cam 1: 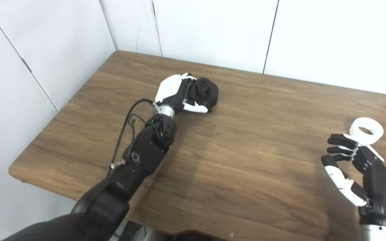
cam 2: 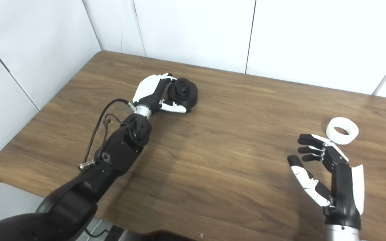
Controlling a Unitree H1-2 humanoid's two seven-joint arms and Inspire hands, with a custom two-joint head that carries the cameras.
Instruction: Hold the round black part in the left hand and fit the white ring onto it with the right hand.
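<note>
Black part [cam 1: 205,92] sits toward the tabletop's [cam 1: 246,160] far left corner in the left eye view, the left robot hand [cam 1: 179,93] wrapped around its side, thumb under it. Near the right edge, the ring [cam 1: 366,130] lies flat.

From the right eye, the right robot hand [cam 2: 327,174] hovers half-curled and empty, fingertips just beside the ring.

Hidden from you: the near-left side of the round black part [cam 1: 206,92], covered by the left hand [cam 1: 176,92]. Contact there perhaps firm, unreadable. Right hand [cam 2: 330,177]: wrist cut off at lower right of frame.
</note>
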